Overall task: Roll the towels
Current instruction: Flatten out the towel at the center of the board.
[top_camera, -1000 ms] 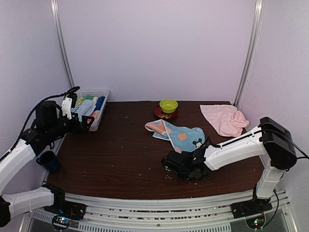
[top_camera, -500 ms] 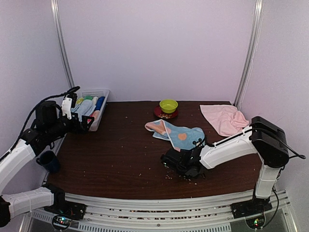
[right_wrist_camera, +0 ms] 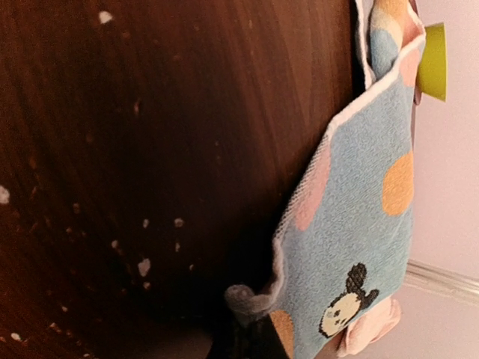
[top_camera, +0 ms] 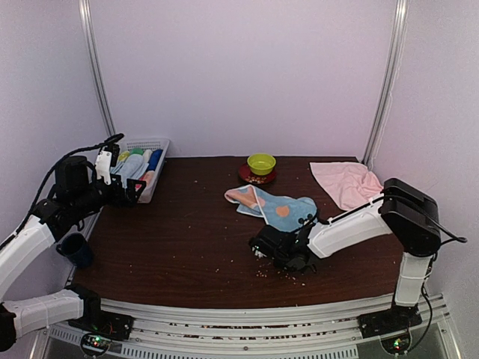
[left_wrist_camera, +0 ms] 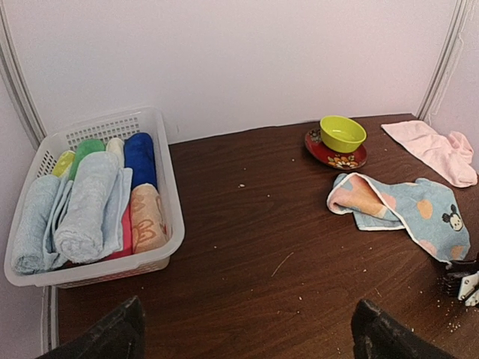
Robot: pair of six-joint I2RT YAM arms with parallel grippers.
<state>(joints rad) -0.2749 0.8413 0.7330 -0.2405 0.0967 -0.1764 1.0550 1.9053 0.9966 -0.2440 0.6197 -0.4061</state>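
- With my right hand [right_wrist_camera: 251, 329] closed down tight, I am pinching the near corner of the blue towel [right_wrist_camera: 359, 202], and the cloth is bunching into a small curl right at my fingertips.
- From that corner, the blue towel is lying spread across the middle of the table [top_camera: 187, 239], with its far end folded over to show a peach patch.
- Crumbs are lying scattered on the dark wood around my right hand.
- Beyond the blue towel, a green bowl [left_wrist_camera: 343, 133] is sitting on a red plate [left_wrist_camera: 329, 155] near the back wall.
- The pink towel [top_camera: 346, 183] is lying crumpled at the table's far right corner, well apart from both hands.
- I am holding my left hand [left_wrist_camera: 251, 336] spread wide and gripping nothing, above the table's left side.
- Just beside it, a white basket [left_wrist_camera: 168, 217] is holding rolled towels side by side.
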